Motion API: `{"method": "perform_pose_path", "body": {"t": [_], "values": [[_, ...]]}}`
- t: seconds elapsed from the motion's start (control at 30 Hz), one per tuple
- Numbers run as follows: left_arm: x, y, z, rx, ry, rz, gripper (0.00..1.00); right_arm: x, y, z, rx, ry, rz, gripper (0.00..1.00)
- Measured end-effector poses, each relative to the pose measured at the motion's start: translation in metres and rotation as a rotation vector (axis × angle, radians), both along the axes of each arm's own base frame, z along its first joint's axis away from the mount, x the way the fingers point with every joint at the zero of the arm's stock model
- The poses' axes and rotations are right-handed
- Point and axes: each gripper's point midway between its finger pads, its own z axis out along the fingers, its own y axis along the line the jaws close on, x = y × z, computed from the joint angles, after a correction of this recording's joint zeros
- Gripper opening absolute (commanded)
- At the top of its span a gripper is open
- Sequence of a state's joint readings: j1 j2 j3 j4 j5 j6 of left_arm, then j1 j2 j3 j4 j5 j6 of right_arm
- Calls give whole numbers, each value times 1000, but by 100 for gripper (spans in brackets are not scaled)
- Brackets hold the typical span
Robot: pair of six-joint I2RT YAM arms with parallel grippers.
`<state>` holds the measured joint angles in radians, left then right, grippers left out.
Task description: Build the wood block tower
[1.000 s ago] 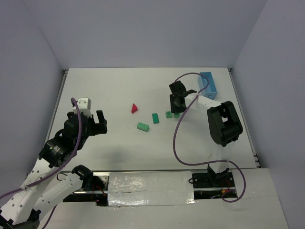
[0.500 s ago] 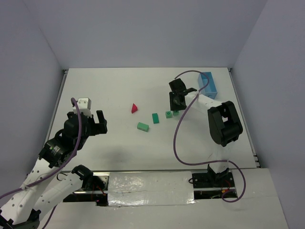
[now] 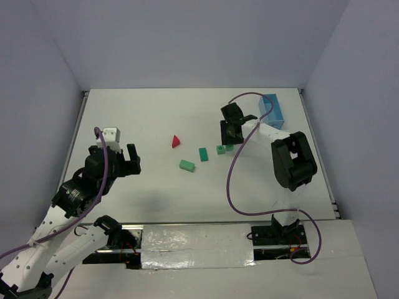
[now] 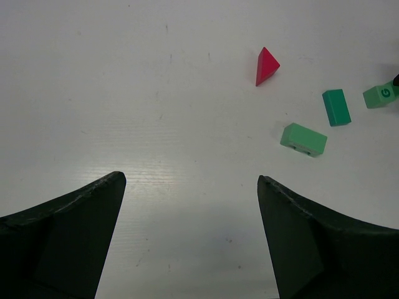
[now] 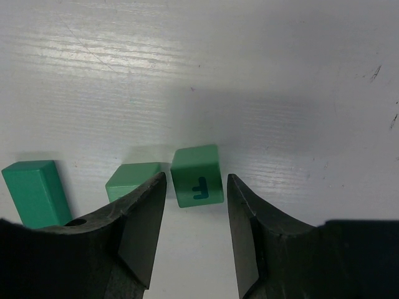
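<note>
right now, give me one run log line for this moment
right gripper: open, straddling F cube | left gripper: open, empty, hovering | red roof piece: loose | stacked: nothing

Over the last second, a small creep of the right gripper (image 3: 230, 142) away from its base and a touch leftward across the surface (image 3: 143, 118) — most of it early on. With it, a slight leftward slide of the small green wooden cube marked F (image 5: 197, 183) between the jaws, closer to the green wooden cube (image 5: 133, 181) marked G. In the left arm (image 3: 73, 193) — only a faint change of pose.
</note>
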<state>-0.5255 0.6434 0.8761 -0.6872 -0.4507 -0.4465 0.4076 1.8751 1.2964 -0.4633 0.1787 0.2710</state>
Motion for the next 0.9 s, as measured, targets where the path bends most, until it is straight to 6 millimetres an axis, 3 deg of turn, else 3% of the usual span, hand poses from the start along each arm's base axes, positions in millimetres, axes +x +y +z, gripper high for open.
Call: {"method": "perform_pose_path", "body": {"t": [0.53,0.9], "values": [[0,-1,-1,0,4,-3,99,7,2,9,13,-17,0,51],[1,-1,-2,4,10,-4,99,2,3,2,13,14,10,49]]}}
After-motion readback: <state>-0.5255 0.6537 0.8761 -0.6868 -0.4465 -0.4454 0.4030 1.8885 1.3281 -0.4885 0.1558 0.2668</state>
